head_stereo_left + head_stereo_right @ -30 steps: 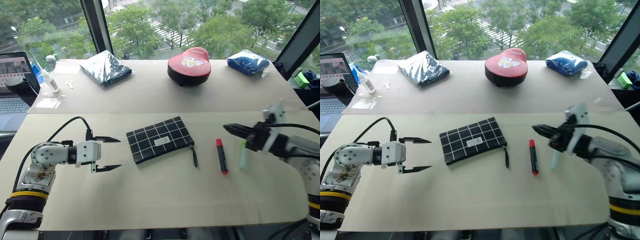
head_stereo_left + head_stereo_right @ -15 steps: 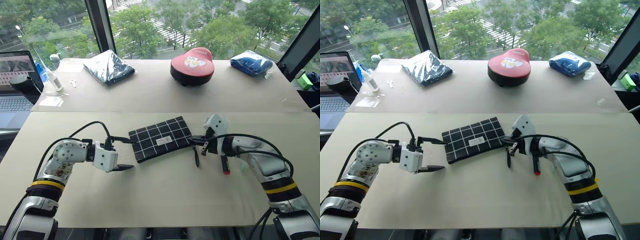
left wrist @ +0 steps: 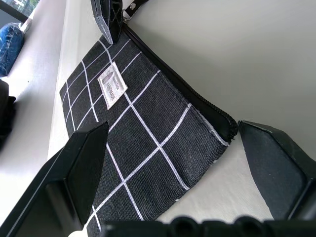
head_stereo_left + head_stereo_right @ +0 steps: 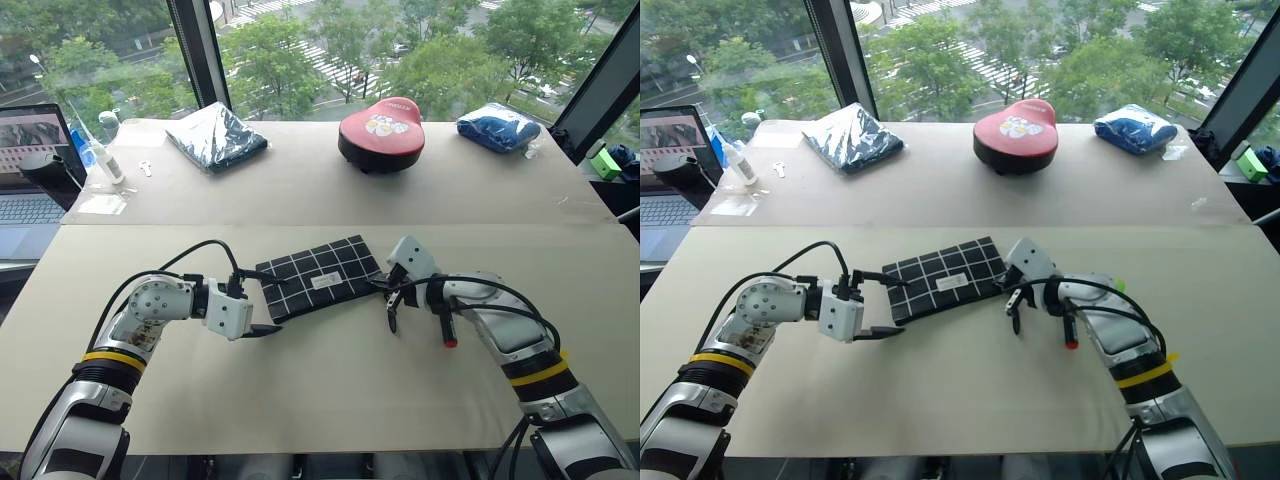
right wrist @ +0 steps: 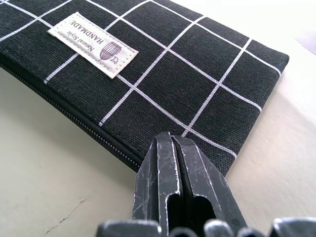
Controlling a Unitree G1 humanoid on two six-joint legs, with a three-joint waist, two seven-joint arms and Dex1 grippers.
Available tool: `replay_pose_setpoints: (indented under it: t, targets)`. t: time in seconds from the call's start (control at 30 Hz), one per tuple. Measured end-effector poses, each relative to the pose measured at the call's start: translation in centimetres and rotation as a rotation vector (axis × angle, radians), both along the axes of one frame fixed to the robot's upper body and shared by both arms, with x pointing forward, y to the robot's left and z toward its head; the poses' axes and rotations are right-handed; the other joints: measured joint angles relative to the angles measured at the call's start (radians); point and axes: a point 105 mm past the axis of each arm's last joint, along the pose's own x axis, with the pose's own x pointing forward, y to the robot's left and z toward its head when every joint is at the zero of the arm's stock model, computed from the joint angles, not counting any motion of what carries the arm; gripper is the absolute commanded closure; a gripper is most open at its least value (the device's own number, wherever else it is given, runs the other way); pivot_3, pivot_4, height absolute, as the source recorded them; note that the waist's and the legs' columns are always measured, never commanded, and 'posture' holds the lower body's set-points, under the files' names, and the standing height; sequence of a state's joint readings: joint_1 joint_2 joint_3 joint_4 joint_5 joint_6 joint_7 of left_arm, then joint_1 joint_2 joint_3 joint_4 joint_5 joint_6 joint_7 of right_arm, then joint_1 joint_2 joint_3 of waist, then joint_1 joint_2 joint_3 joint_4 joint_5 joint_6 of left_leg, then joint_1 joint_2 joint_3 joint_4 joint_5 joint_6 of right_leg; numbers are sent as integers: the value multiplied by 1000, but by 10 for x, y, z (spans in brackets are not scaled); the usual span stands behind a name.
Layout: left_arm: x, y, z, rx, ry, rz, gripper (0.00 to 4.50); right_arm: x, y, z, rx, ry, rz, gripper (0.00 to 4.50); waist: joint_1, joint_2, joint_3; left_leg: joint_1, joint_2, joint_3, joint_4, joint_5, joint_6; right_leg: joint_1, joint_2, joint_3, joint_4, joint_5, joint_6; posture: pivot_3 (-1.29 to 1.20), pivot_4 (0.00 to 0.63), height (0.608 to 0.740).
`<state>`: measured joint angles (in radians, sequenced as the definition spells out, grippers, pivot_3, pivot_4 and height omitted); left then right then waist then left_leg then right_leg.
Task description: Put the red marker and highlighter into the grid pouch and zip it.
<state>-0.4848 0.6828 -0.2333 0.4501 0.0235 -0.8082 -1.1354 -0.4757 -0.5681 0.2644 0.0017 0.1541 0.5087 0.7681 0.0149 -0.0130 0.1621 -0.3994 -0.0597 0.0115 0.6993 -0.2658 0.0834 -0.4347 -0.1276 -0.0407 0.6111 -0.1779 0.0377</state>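
Observation:
The grid pouch (image 4: 320, 278) lies flat on the table, black with white lines and a white label (image 5: 93, 44). Its zipper strap (image 4: 390, 315) trails off its right end. My left gripper (image 4: 265, 303) stands open around the pouch's left end, one finger on each side (image 3: 84, 153). My right gripper (image 4: 386, 285) is shut, its tip at the pouch's right corner by the zipper, with nothing seen between the fingers (image 5: 173, 163). The red marker (image 4: 448, 335) lies just right of the strap, partly behind my right arm. The highlighter is hidden behind that arm.
At the back of the table sit a red rounded case (image 4: 380, 133), a dark plastic-wrapped bundle (image 4: 215, 135) and a blue bundle (image 4: 497, 125). A laptop (image 4: 28, 165) and a small bottle (image 4: 100, 160) stand at the far left.
My right gripper, shut throughout, came in from the right and down to the pouch's right end. The open left gripper moved right until its fingers straddle the pouch's left end.

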Motion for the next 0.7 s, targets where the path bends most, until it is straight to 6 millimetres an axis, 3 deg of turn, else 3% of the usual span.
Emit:
replay_pose_setpoints:
  t: [0.53, 0.57, 0.6, 0.7]
  targets:
    - [13, -19, 1, -75, -160, -42, 0, -7, -5, 1, -6, 7, 10, 4429, 0, 0, 0, 0, 0, 0, 0, 0, 0, 0, 0, 0, 0, 0, 0, 0, 150, 740]
    - [13, -19, 1, -76, -161, -46, 517, -8, -5, 1, -5, 7, 10, 4500, 0, 0, 0, 0, 0, 0, 0, 0, 0, 0, 0, 0, 0, 0, 0, 0, 150, 740]
    - [12, -19, 1, -77, -165, -56, 701, -8, -6, 1, -3, 8, 9, 4500, 0, 0, 0, 0, 0, 0, 0, 0, 0, 0, 0, 0, 0, 0, 0, 0, 150, 740]
    - [13, -20, 3, -94, -162, -61, 1804, -9, -7, 1, 0, 9, 5, 4500, 0, 0, 0, 0, 0, 0, 0, 0, 0, 0, 0, 0, 0, 0, 0, 0, 150, 740]
